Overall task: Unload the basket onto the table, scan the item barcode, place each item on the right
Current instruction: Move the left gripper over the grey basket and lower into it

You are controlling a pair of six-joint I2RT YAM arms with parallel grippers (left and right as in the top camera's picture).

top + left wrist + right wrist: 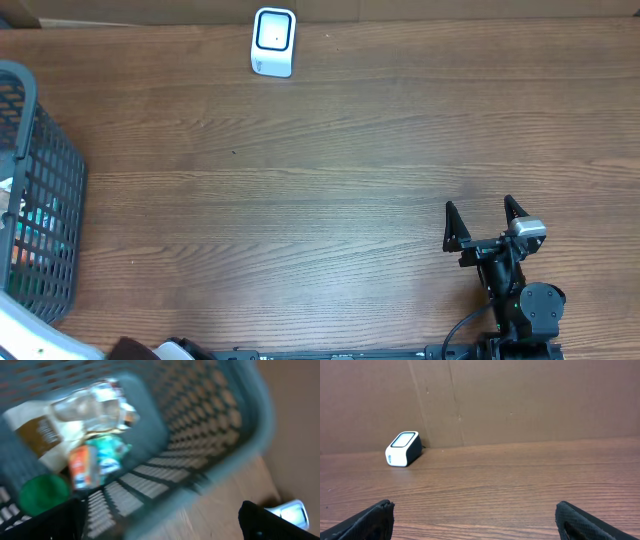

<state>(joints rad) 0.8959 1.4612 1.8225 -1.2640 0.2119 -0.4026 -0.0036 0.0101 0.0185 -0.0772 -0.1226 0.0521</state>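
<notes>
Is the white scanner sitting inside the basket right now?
No, the scanner stands on the wooden table near its far edge, well away from the basket at the left.

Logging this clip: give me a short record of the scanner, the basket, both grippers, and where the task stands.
scanner: white, at the far edge of the table, nothing beside it
basket: mesh, at the left edge, holding several packaged items; view blurred
left gripper: open, empty, over the basket
right gripper: open, empty, over bare wood, facing the scanner
progress: no item picked up yet

Left gripper [162,516], right gripper [480,206]: jaws apart
</notes>
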